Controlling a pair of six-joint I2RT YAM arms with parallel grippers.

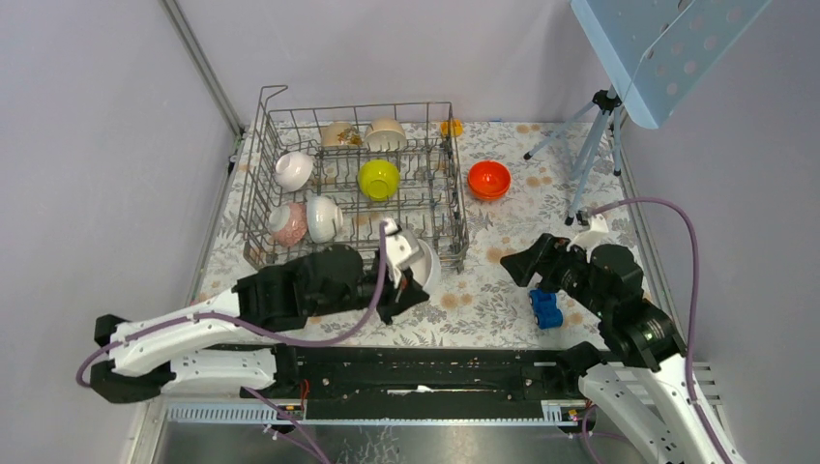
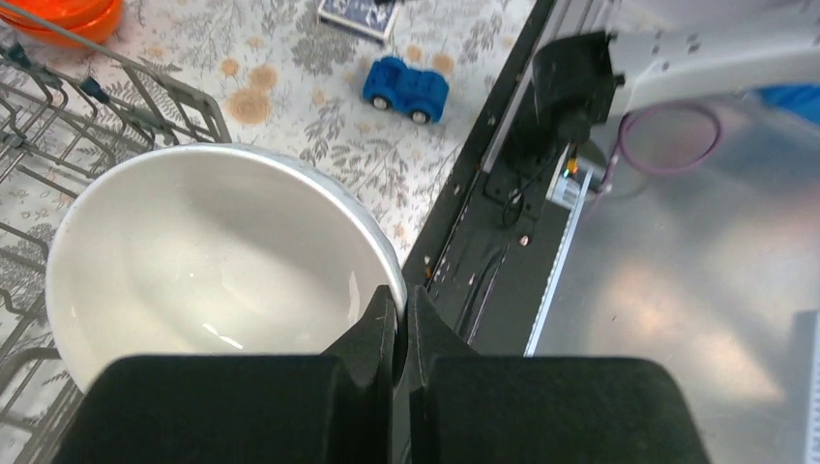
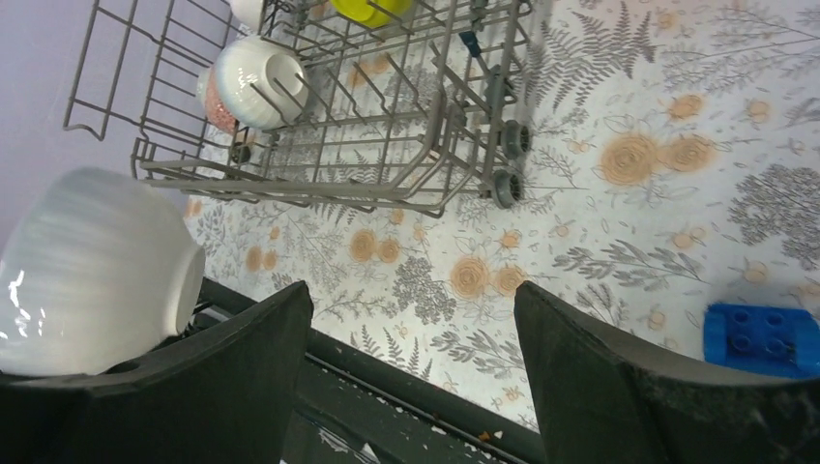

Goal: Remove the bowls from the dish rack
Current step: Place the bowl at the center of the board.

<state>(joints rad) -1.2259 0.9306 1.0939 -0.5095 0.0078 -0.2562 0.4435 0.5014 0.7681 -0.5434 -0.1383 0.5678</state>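
Top view: desk (image 1: 474, 300) under a floral-print cloth, pale lilac walls around it. The grey wire dish rack (image 1: 453, 208) stands far left, tines upright. It holds a yellow-green bowl (image 1: 378, 179) plus beige, white and pink-speckled ones. A glossy orange bowl (image 1: 488, 179) sits on the cloth just right of the rack.

Left wrist: left fingers (image 2: 375, 333) pinched on the rim of a smooth white bowl (image 2: 213, 261) beside the rack's near right corner. A blue toy car (image 2: 406, 89) lies beyond.

Right wrist: right fingers (image 3: 600, 377) spread wide, nothing between them, over the cloth.

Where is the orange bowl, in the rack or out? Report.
Out: the orange bowl sits on the tablecloth, right of the dish rack.
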